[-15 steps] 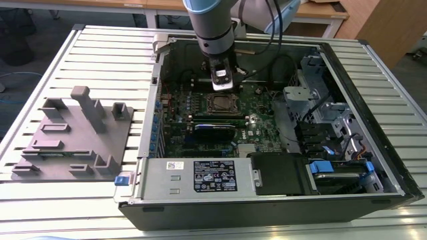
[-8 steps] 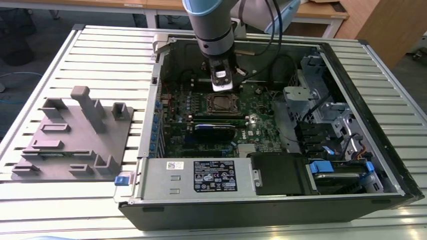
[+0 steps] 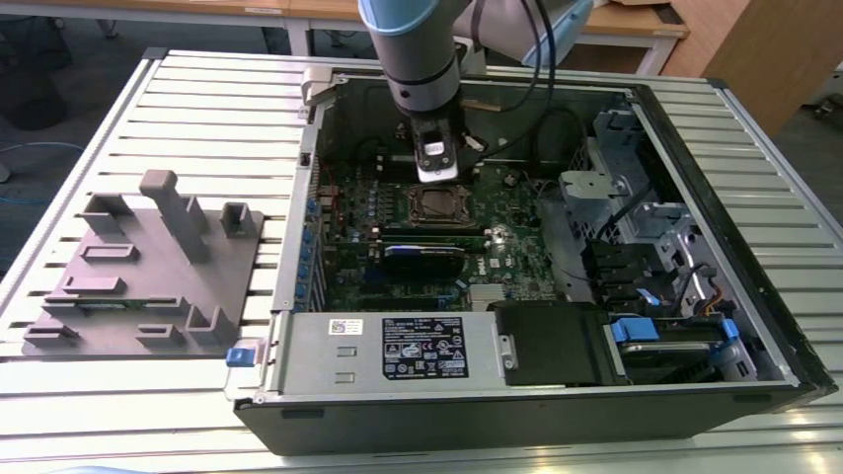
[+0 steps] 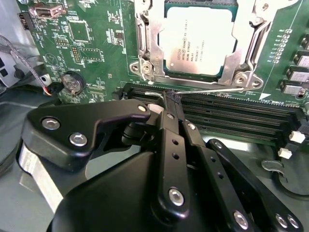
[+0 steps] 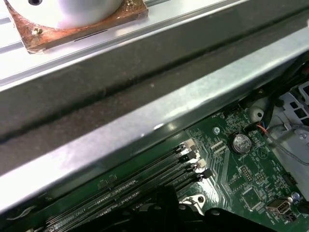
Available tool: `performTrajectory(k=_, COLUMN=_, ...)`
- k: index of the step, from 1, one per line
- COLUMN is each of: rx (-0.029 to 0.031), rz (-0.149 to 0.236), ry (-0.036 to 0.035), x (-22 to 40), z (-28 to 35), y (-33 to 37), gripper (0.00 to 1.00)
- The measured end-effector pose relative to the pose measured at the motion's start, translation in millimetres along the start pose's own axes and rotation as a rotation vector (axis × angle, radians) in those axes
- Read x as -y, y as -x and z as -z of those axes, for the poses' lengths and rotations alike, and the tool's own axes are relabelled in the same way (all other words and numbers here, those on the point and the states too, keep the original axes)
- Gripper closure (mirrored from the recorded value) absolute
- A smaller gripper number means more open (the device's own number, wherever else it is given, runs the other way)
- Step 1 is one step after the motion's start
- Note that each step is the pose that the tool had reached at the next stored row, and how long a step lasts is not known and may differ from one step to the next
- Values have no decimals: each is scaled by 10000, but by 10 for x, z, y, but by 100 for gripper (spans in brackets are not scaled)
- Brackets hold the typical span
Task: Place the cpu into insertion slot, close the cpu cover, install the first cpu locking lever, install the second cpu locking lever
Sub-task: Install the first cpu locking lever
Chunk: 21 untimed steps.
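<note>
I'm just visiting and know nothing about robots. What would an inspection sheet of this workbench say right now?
Surface: slatted metal table, carrying an open PC case.
Job's things: cpu seated in place; cover lies over its edges; a wire lever runs alongside.
Clutter: grey fixture beside the case.
Grippers: gripper closed, tips at the lever.
Cables: black cables hang beside the arm into the case.
Surroundings: wooden desks behind the table.
</note>
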<state>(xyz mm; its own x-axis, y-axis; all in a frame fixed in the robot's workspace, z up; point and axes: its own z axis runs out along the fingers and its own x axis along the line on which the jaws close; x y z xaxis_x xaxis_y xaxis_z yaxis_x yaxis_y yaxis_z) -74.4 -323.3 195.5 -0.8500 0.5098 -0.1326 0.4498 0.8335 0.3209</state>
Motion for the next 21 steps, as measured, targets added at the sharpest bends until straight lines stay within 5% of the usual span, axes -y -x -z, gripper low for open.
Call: performTrajectory(k=21, rx=-4, rz=45, ry=12, x=18, z=-49, y=3, gripper=89)
